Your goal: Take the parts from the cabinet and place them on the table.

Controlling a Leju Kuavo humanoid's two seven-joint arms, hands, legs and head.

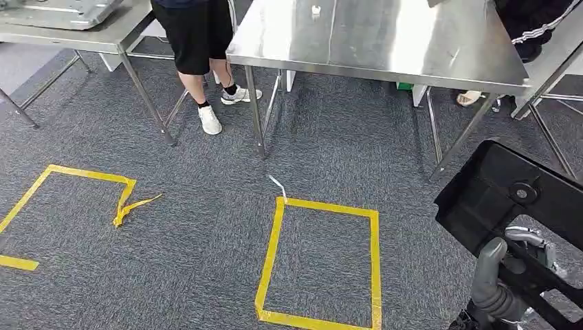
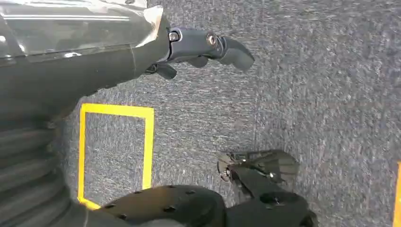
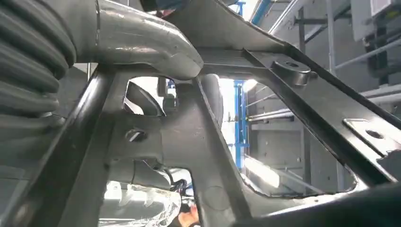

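Observation:
A black sheet-metal part with cut-outs and a round boss hangs at the lower right of the head view. My right hand grips it from below, the grey thumb pressed on its frame. Up close in the right wrist view, the thumb lies across the part's bars. The steel table stands ahead across the carpet, with a small white item on its far side. My left hand hangs over the carpet with nothing in it, its fingers apart.
A person in black shorts and white shoes stands between the steel table and a second table on the left. Another person is at the far right by a third table. Yellow tape squares mark the carpet.

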